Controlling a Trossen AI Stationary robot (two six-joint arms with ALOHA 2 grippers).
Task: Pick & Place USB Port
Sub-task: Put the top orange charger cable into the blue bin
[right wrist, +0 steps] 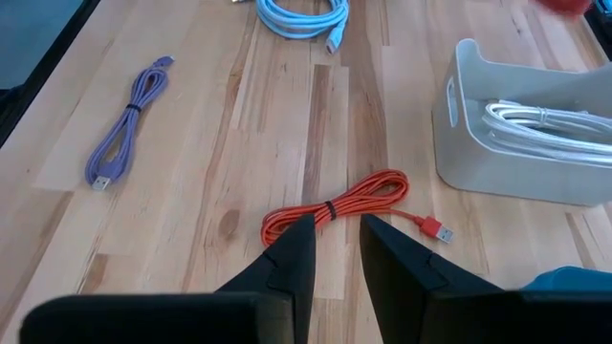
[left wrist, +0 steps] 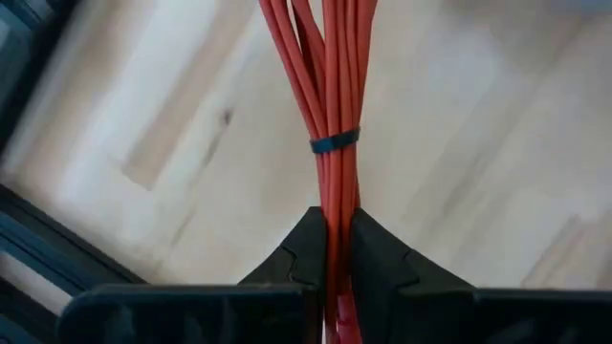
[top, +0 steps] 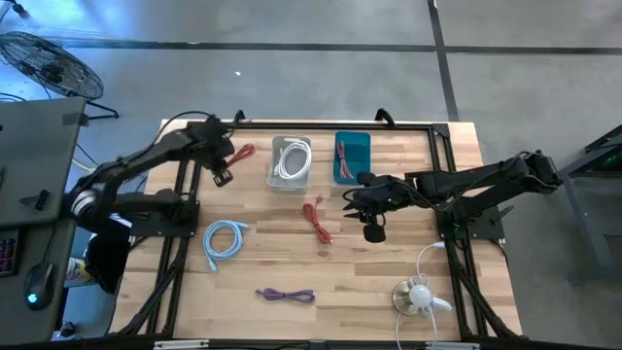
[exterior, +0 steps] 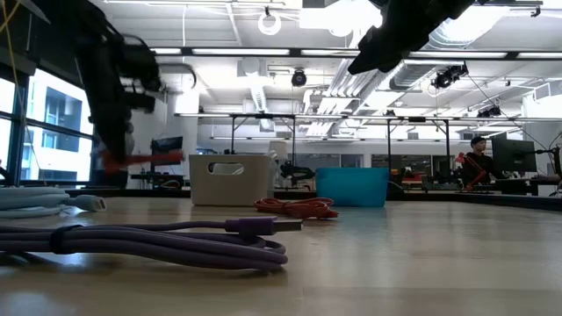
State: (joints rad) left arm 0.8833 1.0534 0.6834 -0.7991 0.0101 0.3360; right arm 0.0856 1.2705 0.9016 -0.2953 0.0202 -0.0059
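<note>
The left end effector (left wrist: 330, 263) is clenched on a bundled red cable (left wrist: 333, 115), its two fingers pressed against the strands just below a blue tie; the cable's plug is cut off from the left wrist view. From above, that cable (top: 242, 153) hangs over the bench (top: 389, 282) just left of the white bin (top: 292, 163) (which already holds a white cable).

The right end effector (right wrist: 333, 250) is released, fingers parted, above a second red cable (right wrist: 337, 210) lying loose mid-bench. The low view blurs the left arm and cuts off the right. Only the high view shows the blue bin (top: 353, 156)'s contents, a red cable. A light blue cable (top: 224, 239) and a purple cable (top: 285, 295) lie nearer the front.
</note>
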